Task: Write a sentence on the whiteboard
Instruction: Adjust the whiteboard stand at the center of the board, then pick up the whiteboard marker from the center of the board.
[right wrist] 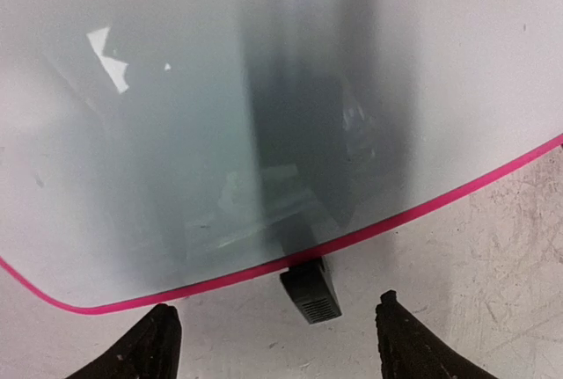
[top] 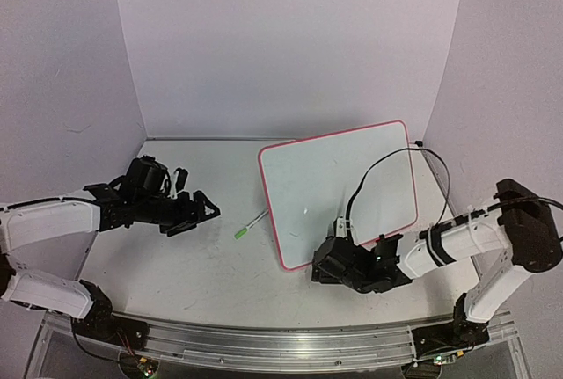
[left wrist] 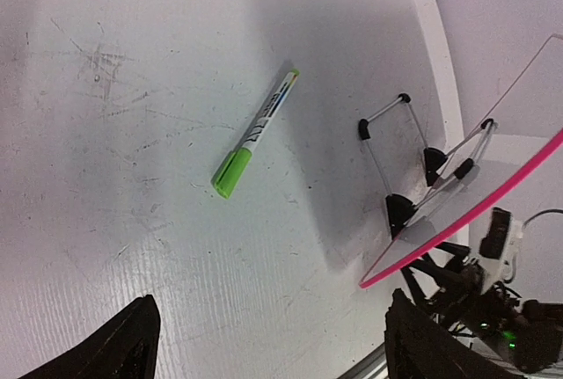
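**Q:** Locating the task's thing: where does it stand?

**A:** Large, glossy white rectangular whiteboard [top: 339, 181] with a thin pink-red rim. It leans on a thin wire stand [left wrist: 393, 209] at about 2 o'clock on the scuffed white table [top: 176, 260], with its low edge facing 6 o'clock. No writing can be made out on it.

**Q:** End effectors?

**A:** Left gripper [left wrist: 273, 353], jaws apart and empty, hovers at 9 o'clock. Right gripper [right wrist: 279, 344], jaws likewise apart and clasping nothing, sits just before the low rim. A small black clip foot [right wrist: 310, 293] lies ahead between its fingers.

**Q:** Handling?

**A:** Judged stiff, light and slick. The slender stand suggests pen pressure could slide or tip it, so steady it by the rim near the low corner, not by the glossy face. The white-barrelled, green-capped marker [top: 251, 223] lies flat near the board's 9 o'clock edge. It looks light and apt to roll and is best taken across mid-barrel.

**Q:** Room?

**A:** Open table from 6 to 9 o'clock. Walls stand close at 12 and 3 o'clock, and a black cable [top: 374, 163] arcs across the board's face.
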`<state>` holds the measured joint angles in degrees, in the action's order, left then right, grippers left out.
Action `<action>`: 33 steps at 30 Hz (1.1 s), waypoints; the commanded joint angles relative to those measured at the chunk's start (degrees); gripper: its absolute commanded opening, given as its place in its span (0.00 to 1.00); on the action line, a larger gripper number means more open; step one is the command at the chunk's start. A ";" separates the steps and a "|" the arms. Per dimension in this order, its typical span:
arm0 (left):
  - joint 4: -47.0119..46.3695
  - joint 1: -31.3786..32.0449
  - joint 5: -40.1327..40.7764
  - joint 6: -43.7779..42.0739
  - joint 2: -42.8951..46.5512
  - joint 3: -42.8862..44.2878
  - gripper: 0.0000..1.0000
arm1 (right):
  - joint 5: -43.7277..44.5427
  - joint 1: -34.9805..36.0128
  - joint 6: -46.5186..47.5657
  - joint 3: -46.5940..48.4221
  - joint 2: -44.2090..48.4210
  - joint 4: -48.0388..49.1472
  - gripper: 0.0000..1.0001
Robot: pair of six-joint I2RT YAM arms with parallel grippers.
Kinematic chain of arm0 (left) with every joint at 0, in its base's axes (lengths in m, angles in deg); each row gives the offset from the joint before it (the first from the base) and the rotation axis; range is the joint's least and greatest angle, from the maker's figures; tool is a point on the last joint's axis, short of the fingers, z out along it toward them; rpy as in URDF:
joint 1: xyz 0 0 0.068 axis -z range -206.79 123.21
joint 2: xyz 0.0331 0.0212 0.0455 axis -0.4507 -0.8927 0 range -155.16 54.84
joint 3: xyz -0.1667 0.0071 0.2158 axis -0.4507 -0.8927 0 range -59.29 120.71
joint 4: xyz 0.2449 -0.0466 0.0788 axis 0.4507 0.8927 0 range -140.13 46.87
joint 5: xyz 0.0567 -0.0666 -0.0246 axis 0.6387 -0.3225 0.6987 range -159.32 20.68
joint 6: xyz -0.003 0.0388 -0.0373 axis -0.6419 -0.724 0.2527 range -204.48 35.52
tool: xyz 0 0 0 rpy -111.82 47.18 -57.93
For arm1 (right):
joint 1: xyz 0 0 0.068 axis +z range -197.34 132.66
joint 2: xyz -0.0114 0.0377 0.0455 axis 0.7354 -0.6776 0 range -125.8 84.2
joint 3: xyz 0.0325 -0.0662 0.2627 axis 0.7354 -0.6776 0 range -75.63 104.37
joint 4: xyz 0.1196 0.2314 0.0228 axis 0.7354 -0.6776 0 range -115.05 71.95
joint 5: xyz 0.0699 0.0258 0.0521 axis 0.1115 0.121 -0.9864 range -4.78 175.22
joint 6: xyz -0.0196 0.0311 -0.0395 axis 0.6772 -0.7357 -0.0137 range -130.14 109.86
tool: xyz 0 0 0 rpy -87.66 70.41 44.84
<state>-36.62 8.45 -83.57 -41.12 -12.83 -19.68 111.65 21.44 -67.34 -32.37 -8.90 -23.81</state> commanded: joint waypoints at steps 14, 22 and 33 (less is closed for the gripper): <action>4.44 3.26 6.93 -14.20 -37.62 27.19 0.64 | -0.23 1.61 19.48 -8.23 38.67 -1.89 0.98; 9.79 7.68 13.51 -18.49 -46.07 35.35 0.58 | -0.44 1.60 20.97 -7.61 45.56 -2.19 0.98; 10.93 11.49 20.44 -18.29 -47.86 32.77 0.43 | -1.31 1.53 20.88 -5.06 39.41 -3.44 0.97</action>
<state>-27.95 19.07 -66.18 -59.27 -59.38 13.46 110.30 22.96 -46.93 -40.28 33.31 -26.39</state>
